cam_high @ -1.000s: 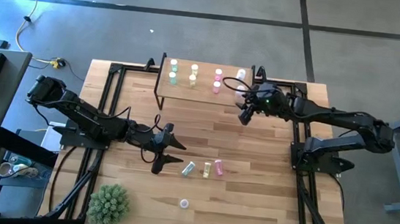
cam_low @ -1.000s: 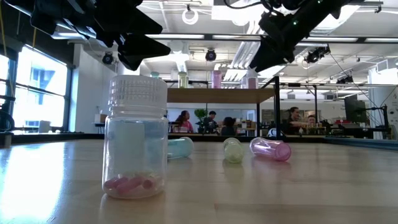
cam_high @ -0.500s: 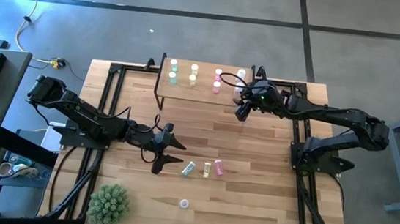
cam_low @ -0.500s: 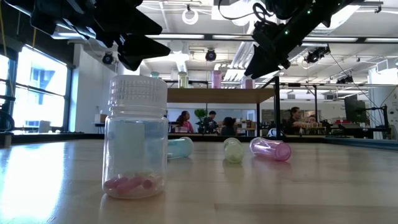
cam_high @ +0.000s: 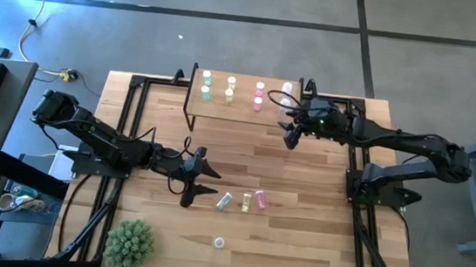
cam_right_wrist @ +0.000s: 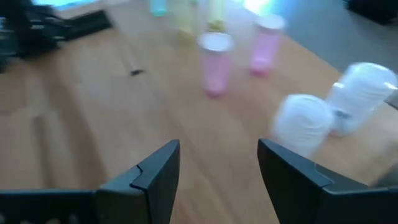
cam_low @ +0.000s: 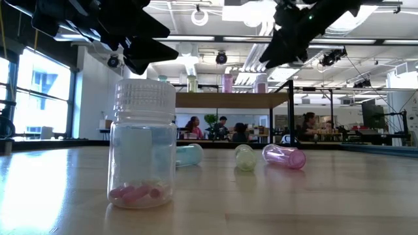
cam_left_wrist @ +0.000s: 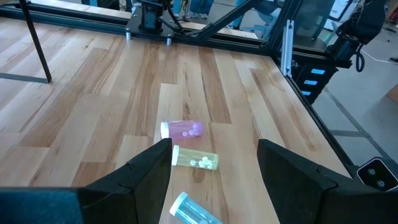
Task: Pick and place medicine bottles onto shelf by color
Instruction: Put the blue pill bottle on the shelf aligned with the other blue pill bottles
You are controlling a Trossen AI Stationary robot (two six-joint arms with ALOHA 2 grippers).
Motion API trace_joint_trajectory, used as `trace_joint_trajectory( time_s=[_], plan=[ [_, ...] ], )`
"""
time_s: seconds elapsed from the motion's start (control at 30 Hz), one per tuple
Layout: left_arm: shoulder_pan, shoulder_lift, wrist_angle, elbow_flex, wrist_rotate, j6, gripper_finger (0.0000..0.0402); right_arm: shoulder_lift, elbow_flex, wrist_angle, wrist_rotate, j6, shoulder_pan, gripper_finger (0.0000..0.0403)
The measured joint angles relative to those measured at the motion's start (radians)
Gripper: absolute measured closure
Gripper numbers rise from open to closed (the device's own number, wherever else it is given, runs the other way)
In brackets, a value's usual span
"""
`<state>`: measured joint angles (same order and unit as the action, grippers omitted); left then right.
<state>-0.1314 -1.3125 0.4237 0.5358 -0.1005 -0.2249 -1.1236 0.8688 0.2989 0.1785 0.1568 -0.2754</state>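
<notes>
The shelf [cam_high: 242, 109] stands at the table's far edge with green [cam_high: 206, 85], yellow [cam_high: 231, 88], pink [cam_high: 259, 95] and white bottles [cam_high: 287, 88] upright on it. My right gripper [cam_high: 290, 141] is open and empty, above the table just off the shelf's right end; its wrist view shows the pink [cam_right_wrist: 214, 65] and white bottles [cam_right_wrist: 303, 124]. My left gripper [cam_high: 212, 182] is open and empty above mid-table, left of three bottles that lie on their sides: pale green [cam_left_wrist: 196, 211], yellow [cam_left_wrist: 196, 158], pink [cam_left_wrist: 181, 129]. A white-capped bottle [cam_high: 220, 242] stands upright nearer the front.
A spiky green plant ball [cam_high: 129, 244] sits at the table's near left corner. Black frame rails [cam_high: 136, 97] run along the table's left and right sides. Bare wood lies between the shelf and the lying bottles. People sit in the room beyond the table [cam_low: 222, 127].
My right gripper has gone a little toward the shelf's right end and then drawn back toward the table's right edge and up. The lying bottles have stayed where they were.
</notes>
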Motion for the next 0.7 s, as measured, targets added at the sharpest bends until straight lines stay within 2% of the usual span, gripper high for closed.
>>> trace_joint_trajectory(
  time_s=[0.13,0.4,0.7],
  plan=[
    [0.000,0.000,-0.001,0.000,0.000,-0.008,0.0177,0.026,0.000,0.006,-0.048,0.008,0.097,0.0197],
    [-0.031,0.000,-0.001,0.000,0.000,-0.028,0.0177,0.009,0.000,0.036,-0.044,0.097,0.344,0.0197],
    [-0.101,0.000,-0.005,0.000,-0.038,-0.035,0.0177,-0.098,0.000,0.052,0.054,0.425,0.543,0.0197]
  ],
)
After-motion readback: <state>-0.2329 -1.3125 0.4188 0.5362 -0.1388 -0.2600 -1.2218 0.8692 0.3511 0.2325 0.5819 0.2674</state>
